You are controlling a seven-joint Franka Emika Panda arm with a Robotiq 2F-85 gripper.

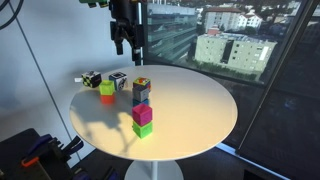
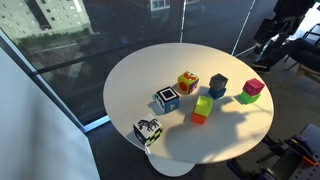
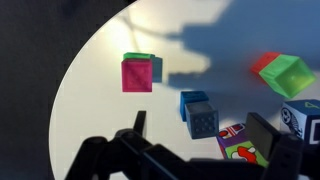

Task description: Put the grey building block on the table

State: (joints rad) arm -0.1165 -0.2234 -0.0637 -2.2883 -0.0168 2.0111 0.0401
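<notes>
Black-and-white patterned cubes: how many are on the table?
2. One cube sits at the rim of the table; the other cube stands further in, near the multicoloured cube. None appears hidden.

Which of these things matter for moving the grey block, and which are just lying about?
In the job: grey building block, table, claw.
Lying about: multicoloured cube, pink-and-green stack, red-and-green stack, black-and-white cube.
</notes>
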